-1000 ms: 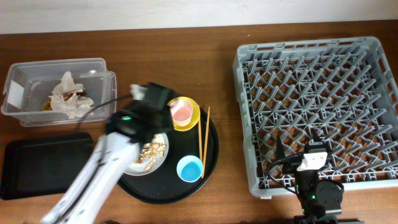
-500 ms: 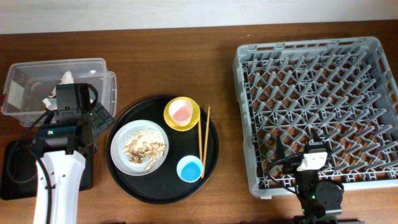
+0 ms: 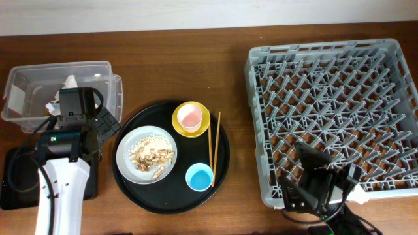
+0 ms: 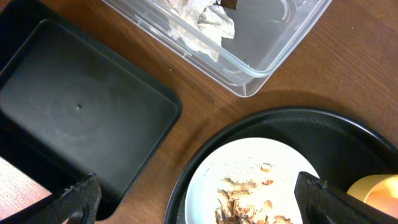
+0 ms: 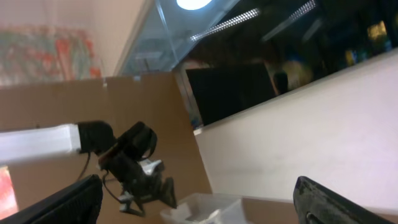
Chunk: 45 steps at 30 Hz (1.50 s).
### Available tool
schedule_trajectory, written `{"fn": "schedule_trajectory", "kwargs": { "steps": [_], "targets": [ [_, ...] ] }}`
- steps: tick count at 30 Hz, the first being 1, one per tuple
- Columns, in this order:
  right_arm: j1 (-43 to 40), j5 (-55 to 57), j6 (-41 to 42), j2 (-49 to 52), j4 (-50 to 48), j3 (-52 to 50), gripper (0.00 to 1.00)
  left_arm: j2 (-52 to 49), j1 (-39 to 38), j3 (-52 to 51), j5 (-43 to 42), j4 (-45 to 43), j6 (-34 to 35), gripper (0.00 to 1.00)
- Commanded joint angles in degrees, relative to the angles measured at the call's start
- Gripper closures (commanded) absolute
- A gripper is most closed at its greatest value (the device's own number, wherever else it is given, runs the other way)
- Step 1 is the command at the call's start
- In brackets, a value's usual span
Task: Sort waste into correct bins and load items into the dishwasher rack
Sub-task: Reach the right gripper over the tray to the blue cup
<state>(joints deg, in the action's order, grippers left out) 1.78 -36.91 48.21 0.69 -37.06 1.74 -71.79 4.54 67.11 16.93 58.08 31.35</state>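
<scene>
The left gripper [image 3: 104, 123] hangs over the counter [image 3: 183, 65], between the clear tub [image 3: 39, 98] and the big round black tray [image 3: 222, 156]. Its fingers [image 4: 78, 199] are spread wide apart and hold nothing.

The crumpled napkins [image 3: 68, 88] lie inside the clear tub. The flat black tray [image 3: 19, 170] sits just in front of the tub, and part of it is under the left arm.

The round plate [image 3: 130, 147] sits on the left side of the round black tray. The crumbly food scraps [image 3: 153, 156] are heaped on it. The yellow bowl [image 3: 204, 117] is at the back of the round tray, and the pink cup [image 3: 190, 116] stands inside it. The blue cup [image 3: 199, 176] stands at the front of the tray. The chopsticks [image 3: 213, 147] lie side by side on the tray, to the right of the bowl and the blue cup.

The big grey rack [image 3: 326, 78] is on the right side of the counter, with nothing in it. The right gripper [image 3: 318, 185] is by the rack's front edge, tipped up toward the wall. Its fingers [image 5: 65, 202] are wide apart too, and they hold nothing.
</scene>
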Motion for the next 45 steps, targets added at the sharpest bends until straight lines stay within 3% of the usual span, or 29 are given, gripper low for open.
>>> {"fn": "schedule_trajectory", "kwargs": {
  "steps": [1, 9, 13, 17, 19, 25, 29, 39, 45],
  "targets": [
    [-0.26, 1.03, 5.75, 1.27, 7.23, 6.93, 0.02, 0.68, 0.24, 0.74, -0.20, 0.09, 0.33, 0.01],
    [-0.24, -11.61, -21.09, 22.69, 49.59, 39.67, 0.02, 0.68, 0.24, 0.74, -0.20, 0.11, 0.33, 0.01],
    [0.37, -10.97, -33.33, 34.18, 70.49, 53.70, 0.02, 0.68, 0.24, 0.74, -0.20, 0.11, 0.33, 0.01],
    [6.40, -2.36, -40.19, 43.06, 84.24, 63.04, 0.02, 0.68, 0.24, 0.74, -0.20, 0.11, 0.33, 0.01],
    [11.98, 3.26, -40.72, 46.84, 87.34, 66.18, 0.02, 0.68, 0.24, 0.74, -0.20, 0.11, 0.33, 0.01],
    [41.05, 31.50, -35.65, 61.94, 91.32, 72.48, 0.02, 0.68, 0.24, 0.74, -0.20, 0.09, 0.33, 0.01],
    [52.87, 37.77, -32.68, 73.33, 91.32, 76.70, 0.02, 0.68, 0.24, 0.74, -0.20, 0.11, 0.33, 0.01],
    [59.30, 19.65, -32.70, 89.92, 90.20, 79.82, 0.01, 0.68, 0.24, 0.74, -0.20, 0.11, 0.33, 0.01],
    [59.34, 27.39, -28.61, 96.50, 90.60, 79.82, 0.10, 0.68, 0.24, 0.74, -0.20, 0.11, 0.33, 0.01]
  ]
}}
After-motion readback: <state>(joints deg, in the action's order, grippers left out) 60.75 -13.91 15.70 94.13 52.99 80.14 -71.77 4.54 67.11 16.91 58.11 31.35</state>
